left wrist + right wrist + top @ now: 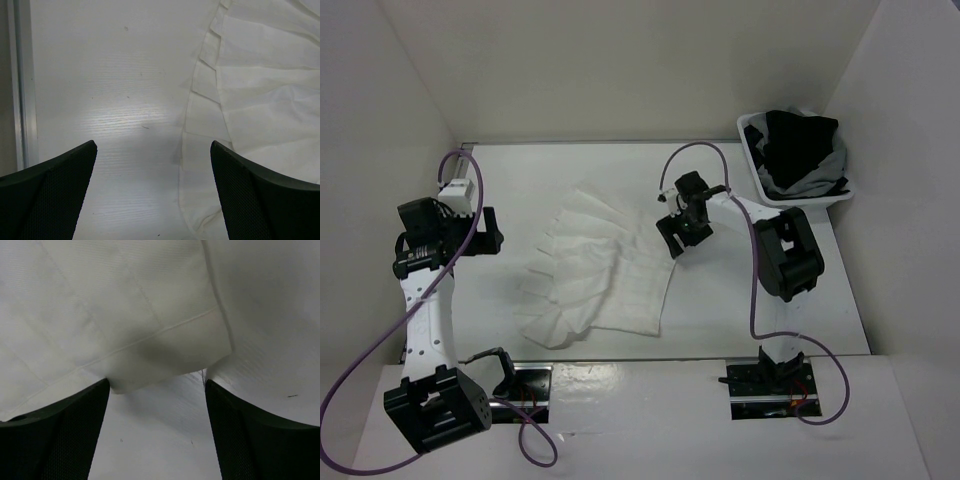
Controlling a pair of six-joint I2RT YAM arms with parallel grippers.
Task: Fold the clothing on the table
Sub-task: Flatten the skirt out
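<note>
right claw (pixel 682 240) over skirt (pixel 595 270) corner — contact unclear

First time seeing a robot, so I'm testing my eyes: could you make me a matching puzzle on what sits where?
1 white pleated fabric skirt
2 white plastic basket of dark clothes
3 left tool
4 right tool

A far right corner of the white table
B open over a skirt corner
C spread mid-table
D open beside the skirt's pleated hem

Pairs: 1-C, 2-A, 3-D, 4-B.

skirt (pixel 260 100) cut off right, garments (pixel 798 150) seemingly overlapping
</note>
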